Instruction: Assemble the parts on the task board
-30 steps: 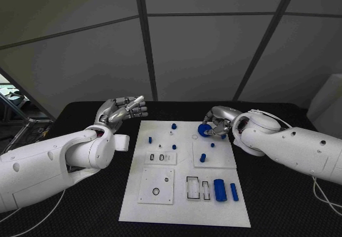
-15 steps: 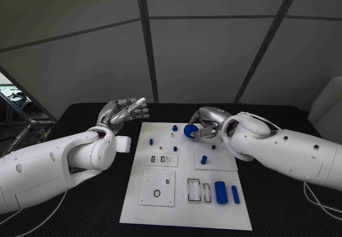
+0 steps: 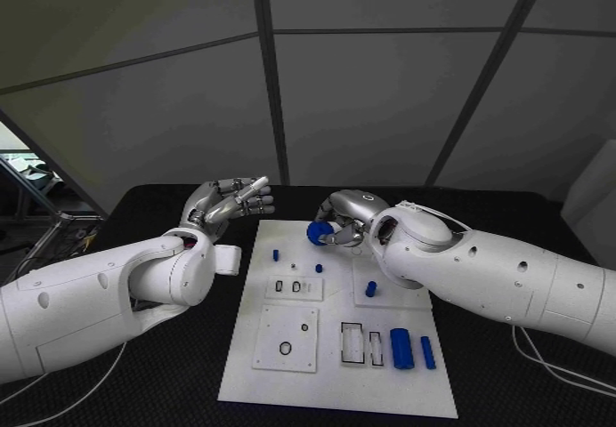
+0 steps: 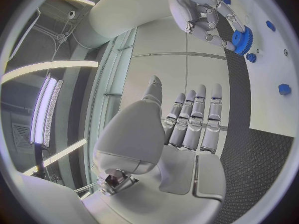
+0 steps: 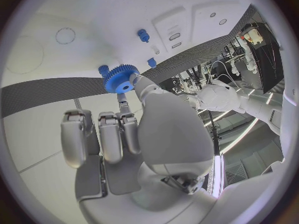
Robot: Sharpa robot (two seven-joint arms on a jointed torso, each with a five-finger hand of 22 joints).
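Right hand pinches blue gear at toothed rim, above far end of task board. Gear looks small, light, rigid plastic; teeth give grip. Left hand raised off bench, fingers loosely apart, holding nothing.

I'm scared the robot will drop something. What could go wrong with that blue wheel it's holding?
The right hand holds the blue gear only at its fingertips, so it might slip and fall onto the task board. Small blue pegs stand close by on the board, and the hand or gear could bump one. The left hand is raised off to the side holding nothing, so it probably couldn't catch a dropped gear.
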